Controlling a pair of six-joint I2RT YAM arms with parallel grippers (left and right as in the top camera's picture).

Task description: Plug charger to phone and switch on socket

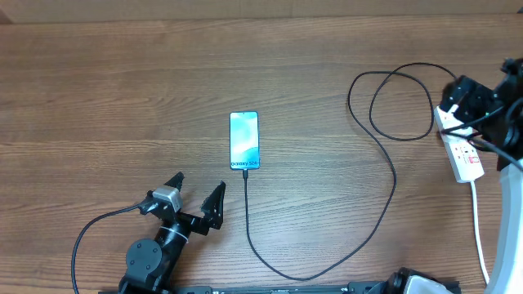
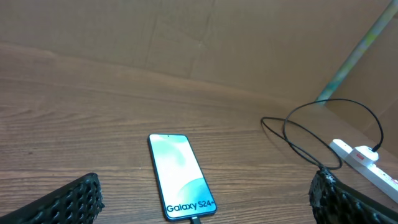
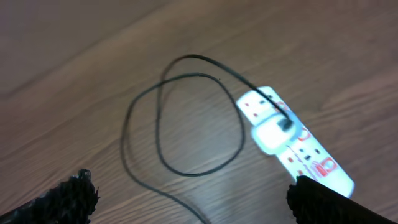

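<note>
Gaping empty: left pincer (image 1: pixel 199 182) (near phone (image 1: pixel 244 140)), right pincer (image 3: pixel 193 185) above socket (image 3: pixel 291 143).

Materials and finishes noted on inspection.
The surface (image 1: pixel 122 98) is brown wood grain, matt and smooth. The phone (image 1: pixel 244 140) shows a glossy screen with black edges. The charger (image 1: pixel 246 204) is a thin black cable, dull in finish. The socket (image 1: pixel 462 151) is smooth white plastic, slightly glossy. The left hand (image 1: pixel 198 186) carries black pads (image 2: pixel 78 199), rough and knobbed.
</note>
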